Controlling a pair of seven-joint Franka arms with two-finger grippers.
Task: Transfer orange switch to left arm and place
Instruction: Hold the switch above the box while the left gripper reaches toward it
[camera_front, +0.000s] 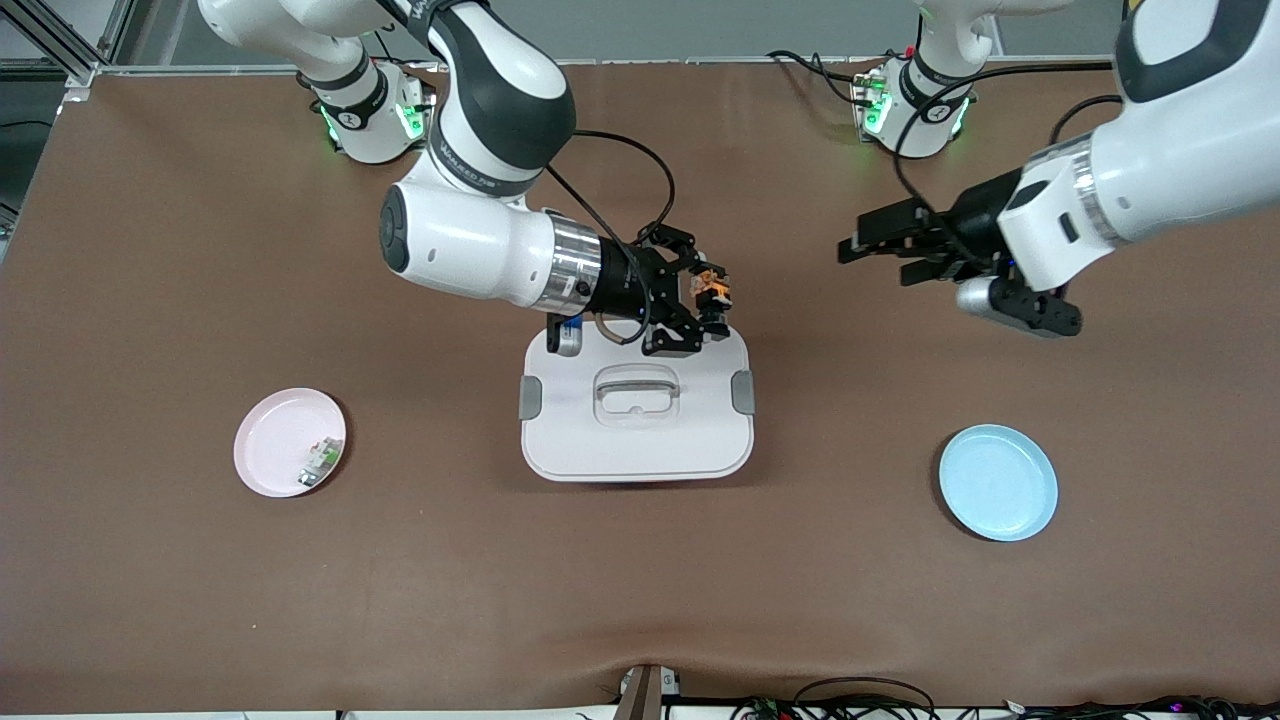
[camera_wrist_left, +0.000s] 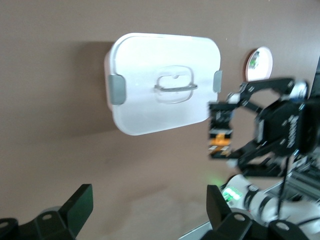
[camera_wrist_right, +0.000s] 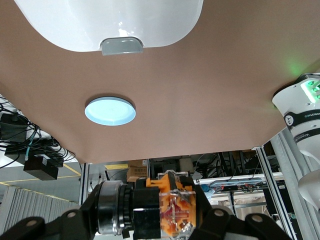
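The orange switch (camera_front: 712, 286) is a small black part with an orange, clear-cased end, and my right gripper (camera_front: 708, 303) is shut on it. It hangs over the corner of the white box (camera_front: 636, 440) that lies toward the robots' bases and the left arm's end. In the right wrist view the switch (camera_wrist_right: 170, 207) sits between the jaws, lower in the picture than the box (camera_wrist_right: 110, 22). My left gripper (camera_front: 862, 246) is open and empty, in the air over bare table toward the left arm's end, pointing at the switch. The left wrist view shows the switch (camera_wrist_left: 220, 142) beside the box (camera_wrist_left: 165, 85).
A pink plate (camera_front: 285, 435) holding a small green-and-white part (camera_front: 320, 462) lies toward the right arm's end. A blue plate (camera_front: 998, 482) lies toward the left arm's end, nearer the front camera than the left gripper. Cables trail from both arm bases.
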